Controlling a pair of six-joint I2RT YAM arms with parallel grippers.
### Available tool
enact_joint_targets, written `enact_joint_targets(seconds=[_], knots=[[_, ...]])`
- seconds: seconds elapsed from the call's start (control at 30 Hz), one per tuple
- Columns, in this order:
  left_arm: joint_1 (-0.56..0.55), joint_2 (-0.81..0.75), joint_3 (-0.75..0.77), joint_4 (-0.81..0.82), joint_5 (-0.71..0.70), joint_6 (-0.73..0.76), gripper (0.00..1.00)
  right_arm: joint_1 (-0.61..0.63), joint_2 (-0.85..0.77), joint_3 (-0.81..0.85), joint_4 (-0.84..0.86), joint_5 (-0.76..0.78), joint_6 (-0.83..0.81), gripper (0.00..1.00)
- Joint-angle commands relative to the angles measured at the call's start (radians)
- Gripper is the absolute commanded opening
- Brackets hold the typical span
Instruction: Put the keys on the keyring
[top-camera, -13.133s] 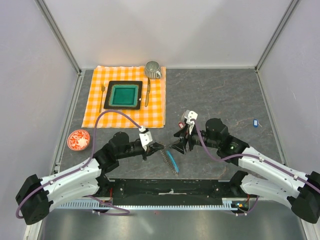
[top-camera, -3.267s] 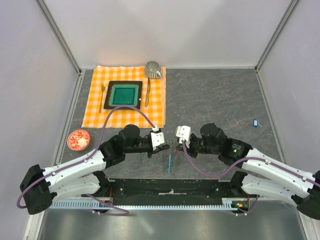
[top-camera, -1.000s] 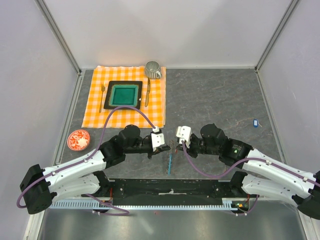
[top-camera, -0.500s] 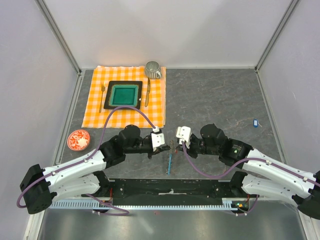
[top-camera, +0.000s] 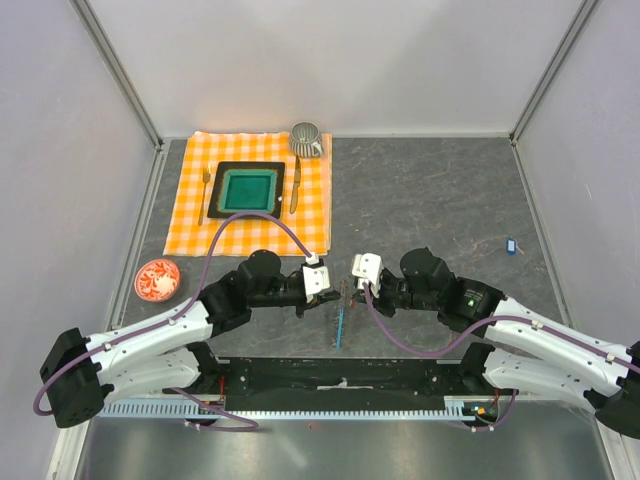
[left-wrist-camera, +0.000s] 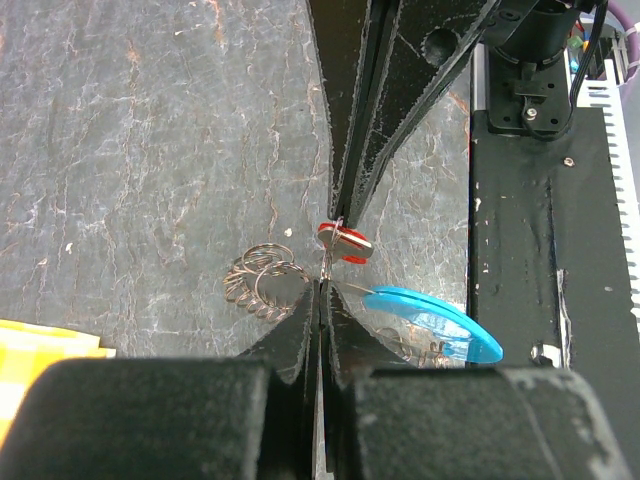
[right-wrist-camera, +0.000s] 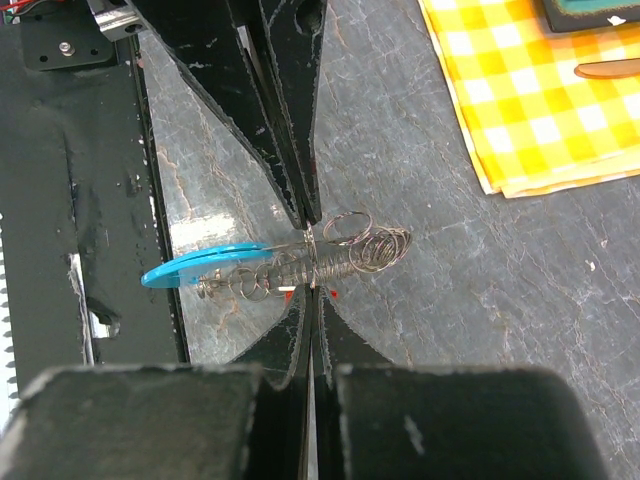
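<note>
Grey slate table: left jaws clamp keyring, right jaws clamp red key.

My left fingers and my right fingers meet tip to tip at near centre of bench. Keyring at meeting point, trailing toward 6 o'clock. Small key at right fingertips. From there: cloth at 11 o'clock. Tray on cloth, fork at its 9, knife at its 3, cup at its 1. Saucer at 9 o'clock, off cloth. Second key at 3 o'clock, well apart.
</note>
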Motion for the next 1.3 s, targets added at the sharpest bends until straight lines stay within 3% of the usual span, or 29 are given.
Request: enact_joint_targets(seconds=[0.0, 1.0, 1.27], knots=[[-0.004, 0.001, 0.029, 0.053, 0.02, -0.001, 0.02, 0.007, 0.001, 0.014, 0.015, 0.001, -0.005, 0.0], [-0.004, 0.008, 0.029, 0.054, 0.076, -0.006, 0.02, 0.01, 0.005, 0.009, 0.033, 0.013, -0.002, 0.0], [-0.004, 0.005, 0.027, 0.051, 0.023, 0.003, 0.02, 0.01, -0.011, 0.007, 0.023, 0.021, 0.0, 0.0]])
